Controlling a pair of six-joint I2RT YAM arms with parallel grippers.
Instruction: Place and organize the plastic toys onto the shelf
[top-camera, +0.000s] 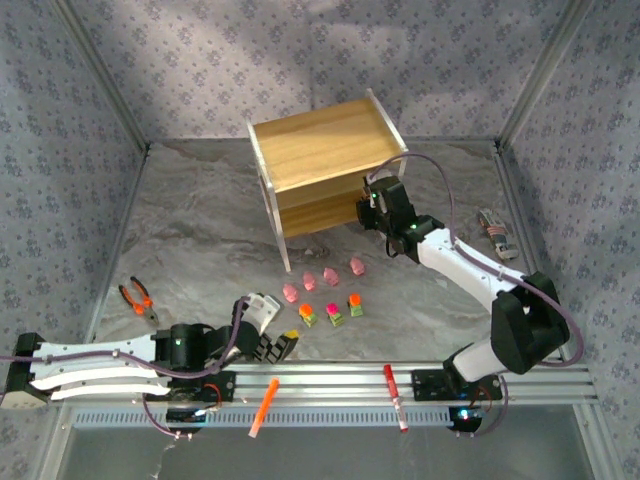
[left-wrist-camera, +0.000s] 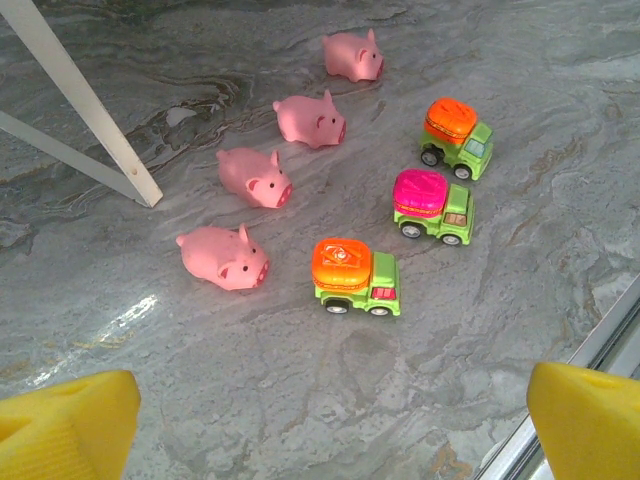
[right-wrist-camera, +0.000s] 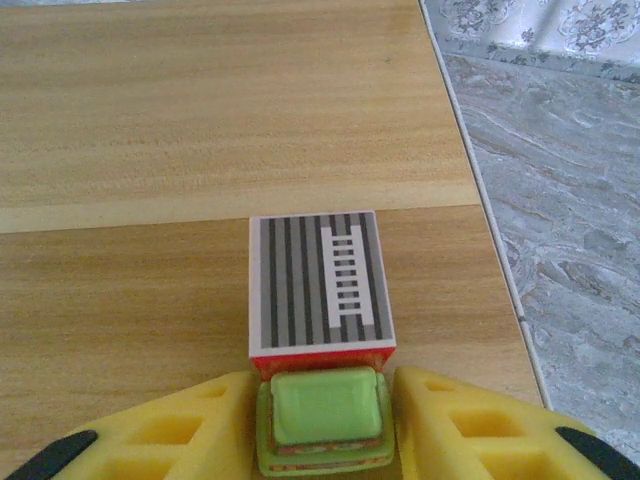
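A toy truck (right-wrist-camera: 320, 330) with a green cab and a red box under a grey striped top stands on a wooden board of the shelf (right-wrist-camera: 150, 120). My right gripper (right-wrist-camera: 322, 400) is open, its yellow fingers (right-wrist-camera: 460, 420) close on either side of the cab. From above, that gripper (top-camera: 372, 207) is at the right end of the shelf (top-camera: 325, 140). Pink pigs (left-wrist-camera: 224, 256) (left-wrist-camera: 255, 177) lie in a row on the table, with green trucks (left-wrist-camera: 356, 276) (left-wrist-camera: 432, 205) (left-wrist-camera: 457, 137) beside them. My left gripper (left-wrist-camera: 330, 430) hangs open just short of them, holding nothing.
Orange-handled pliers (top-camera: 138, 298) lie at the left. An orange marker (top-camera: 264, 407) and a red pen (top-camera: 394, 395) rest on the front rail. A small striped object (top-camera: 497, 233) sits at the right. A white shelf leg (left-wrist-camera: 90, 100) stands left of the pigs.
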